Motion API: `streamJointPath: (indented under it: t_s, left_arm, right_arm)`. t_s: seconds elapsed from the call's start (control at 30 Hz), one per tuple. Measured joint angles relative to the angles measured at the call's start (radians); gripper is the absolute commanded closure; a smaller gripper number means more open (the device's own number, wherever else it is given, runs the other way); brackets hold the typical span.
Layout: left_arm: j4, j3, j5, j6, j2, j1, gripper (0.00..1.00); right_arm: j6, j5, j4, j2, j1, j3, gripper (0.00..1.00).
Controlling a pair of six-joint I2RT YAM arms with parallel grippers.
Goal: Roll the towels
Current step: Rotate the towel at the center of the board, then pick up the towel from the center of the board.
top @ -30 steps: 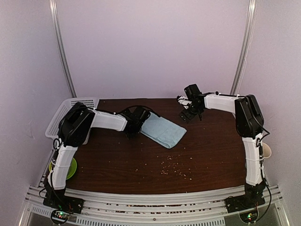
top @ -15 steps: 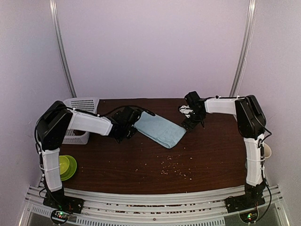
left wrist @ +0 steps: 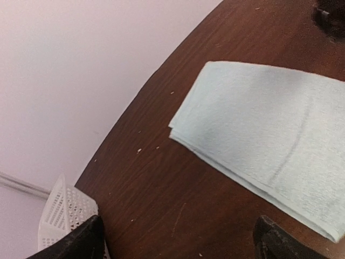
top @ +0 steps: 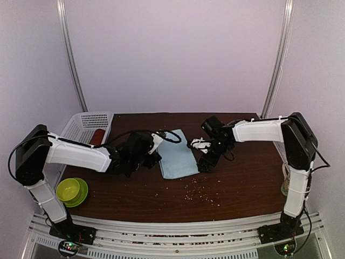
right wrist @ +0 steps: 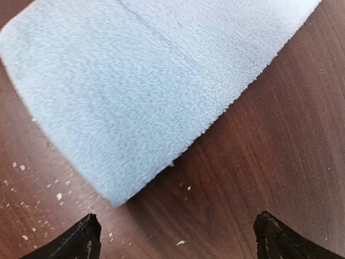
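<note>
Blue towel (top: 177, 157) (folded flat) on table (top: 245, 181)

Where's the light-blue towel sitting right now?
In the top view the light-blue towel lies folded flat near the middle of the table, between the left tool just to its left and the right tool just to its right.

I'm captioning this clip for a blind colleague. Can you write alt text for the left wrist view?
A folded pale blue towel lies flat on a dark wooden table. The tips of the open left end effector show at the bottom edge, and a white basket corner sits at lower left.
</note>
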Motion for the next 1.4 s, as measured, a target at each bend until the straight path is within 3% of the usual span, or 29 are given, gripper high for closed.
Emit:
streamJointPath:
  t_s: [0.23, 0.4, 0.67, 0.83, 0.97, 1.17, 1.4]
  left_arm:
    - [0.188, -0.230, 0.175, 0.167, -0.088, -0.106, 0.02]
    - [0.224, -0.284, 0.239, 0.271, -0.084, -0.129, 0.02]
    - [0.172, -0.195, 0.196, 0.402, 0.045, -0.180, 0.02]
    - [0.164, -0.206, 0.199, 0.500, 0.044, -0.181, 0.02]
    - [0.136, -0.182, 0.209, 0.568, 0.046, -0.185, 0.02]
    - [0.073, -0.025, 0.196, 0.621, 0.158, -0.206, 0.02]
    - [0.000, 0.020, 0.174, 0.639, 0.196, -0.211, 0.06]
  right_arm:
    - [-0.071, 0.017, 0.113, -0.288, -0.019, -0.172, 0.00]
    - [-0.124, 0.027, 0.206, -0.397, -0.063, -0.208, 0.00]
    - [-0.275, 0.008, 0.264, -0.420, -0.112, -0.239, 0.00]
    - [-0.352, -0.014, 0.277, -0.446, -0.142, -0.268, 0.00]
    - [-0.380, -0.032, 0.283, -0.457, -0.164, -0.276, 0.00]
    - [-0.404, -0.069, 0.284, -0.516, -0.177, -0.309, 0.00]
    - [-0.410, -0.109, 0.285, -0.562, -0.177, -0.315, 0.00]
